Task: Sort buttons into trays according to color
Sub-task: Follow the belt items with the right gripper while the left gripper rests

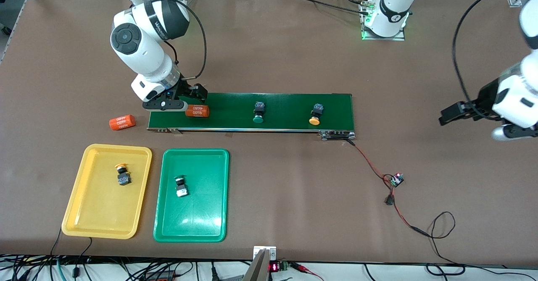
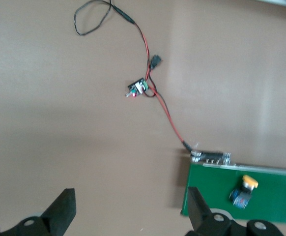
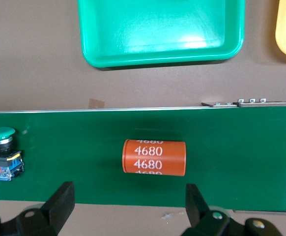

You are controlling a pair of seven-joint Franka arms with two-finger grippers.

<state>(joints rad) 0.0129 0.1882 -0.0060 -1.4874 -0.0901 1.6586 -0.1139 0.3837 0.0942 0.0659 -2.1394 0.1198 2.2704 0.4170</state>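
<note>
- Buttons first: two are already sorted, a yellow-capped one [image 1: 122, 174] lying in the yellow tray [image 1: 80, 214] and a green one [image 1: 181, 186] in the green tray [image 1: 168, 226]. Two more sit on the conveyor belt [image 1: 286, 104]: a green button [image 1: 258, 112] mid-belt and a yellow button [image 1: 316, 114] toward the left arm's end.
- Each is a black blocky body with a round mushroom cap, lying on its side, so it'll probably roll or pivot if you pinch the cap.
- Your right tool [image 1: 174, 104] is wide open, right over the orange 4680 cylinder [image 1: 197, 111] on the belt. Close now and you grab nothing.
- A second cylinder [image 1: 122, 122] lies on the bench just off the belt's end; don't bin it as "yellow".
- Left tool [image 1: 452, 115] is open too, moving over bare bench.
</note>
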